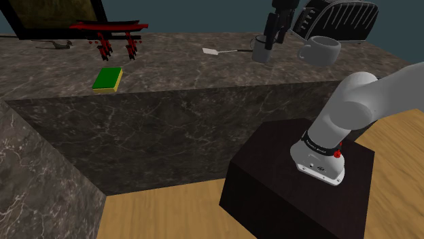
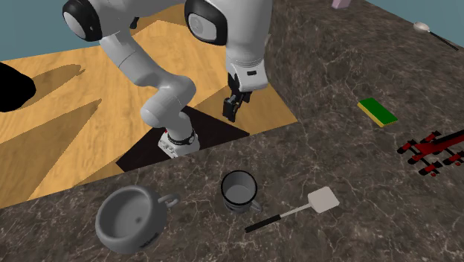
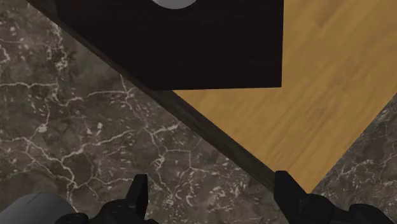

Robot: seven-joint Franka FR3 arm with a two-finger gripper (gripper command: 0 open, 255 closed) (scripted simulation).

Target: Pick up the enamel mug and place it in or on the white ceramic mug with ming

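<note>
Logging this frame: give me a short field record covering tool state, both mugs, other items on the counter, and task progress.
tool state: tool open, empty, raised over the dark marbled counter near its edge
small grey mug: small grey mug upright on the counter, not gripped
large grey mug: large grey mug next to the small one, apart from it, handle pointing toward it
other items: white spatula, green sponge, red-and-black rack
progress: pick not yet begun
</note>
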